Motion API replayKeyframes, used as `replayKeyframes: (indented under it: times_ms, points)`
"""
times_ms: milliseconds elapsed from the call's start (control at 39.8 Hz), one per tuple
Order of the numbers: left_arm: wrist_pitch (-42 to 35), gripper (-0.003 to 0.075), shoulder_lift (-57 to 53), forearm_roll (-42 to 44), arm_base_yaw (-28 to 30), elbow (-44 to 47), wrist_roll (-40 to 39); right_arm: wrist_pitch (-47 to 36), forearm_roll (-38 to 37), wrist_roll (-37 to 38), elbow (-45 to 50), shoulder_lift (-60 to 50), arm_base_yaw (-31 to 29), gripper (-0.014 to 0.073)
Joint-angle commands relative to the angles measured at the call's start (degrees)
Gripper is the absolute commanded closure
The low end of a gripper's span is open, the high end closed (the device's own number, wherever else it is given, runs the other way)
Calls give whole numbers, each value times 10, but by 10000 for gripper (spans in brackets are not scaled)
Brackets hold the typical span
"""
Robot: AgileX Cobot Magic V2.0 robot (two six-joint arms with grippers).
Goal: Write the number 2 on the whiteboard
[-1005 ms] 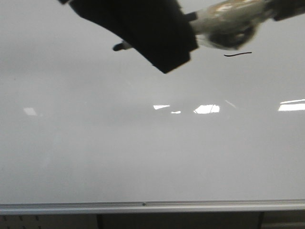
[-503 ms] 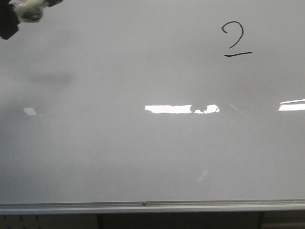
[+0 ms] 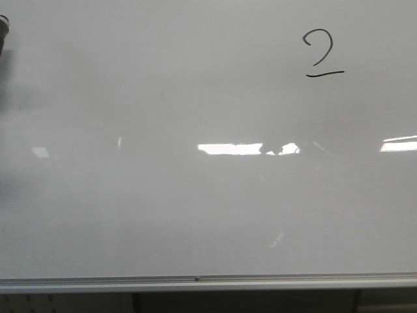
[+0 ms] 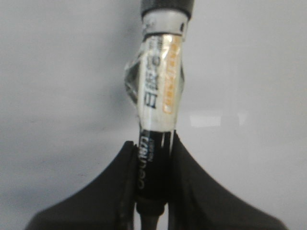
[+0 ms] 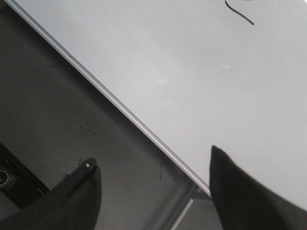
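Thin black hand-drawn number 2 sat upper right on glossy pale whiteboard. Left gripper pinched white-and-black marker pen. Right gripper spread, empty.

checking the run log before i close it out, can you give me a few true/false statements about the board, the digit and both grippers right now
1. The number 2 is drawn in the upper right of the whiteboard in the front view. True.
2. The left gripper is empty. False: it is shut on a marker with a white and orange label.
3. The right gripper is open and holds nothing. True.
4. The digit's base stroke joins its curved hook. False: the base is a separate short stroke below the hook.
5. The marker tip is touching the digit. False: in the front view nothing is at the digit; only a sliver of something dark shows at the far left edge.
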Motion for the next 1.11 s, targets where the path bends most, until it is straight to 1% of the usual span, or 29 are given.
replayKeyframes:
  times_ms: [0,75,151,201,251,352,402,478,528,654,804,905,980,1081]
  points:
    - [-80,727,11,-11,1,-15,-11,-36,-19,3,-14,-3,0,89]
    - [-103,725,28,-11,1,-16,-11,-36,-19,3,-14,-3,0,89]
    - [-124,693,47,-11,1,-16,-11,-36,-19,3,-14,-3,0,89]
    - [-130,649,57,-11,1,-17,-11,-36,-19,3,-14,-3,0,89]
    - [-133,589,63,-11,1,-17,-11,-36,-19,3,-14,-3,0,89]
    - [-134,430,73,-11,1,-17,-11,-36,-19,3,-14,-3,0,89]
    - [-133,368,74,-7,1,-17,-11,-37,-19,3,-14,-3,0,89]
    - [-126,313,73,-4,1,-17,-11,-36,-19,3,-14,-3,0,89]
    - [-117,305,68,0,1,-17,-11,-34,-19,9,-14,-3,0,89]
    - [-52,313,33,12,1,-17,-11,-21,-25,47,-14,-3,0,89]
    - [24,313,-35,19,-7,-17,-9,-19,-25,142,-14,-3,0,89]
    - [74,313,-101,19,-24,-17,23,-20,-25,197,-14,-4,0,89]
    - [113,313,-148,19,-45,-18,46,-20,-25,210,-14,-4,0,89]
    - [190,313,-218,18,-78,-23,64,-21,-24,210,-14,-4,0,89]
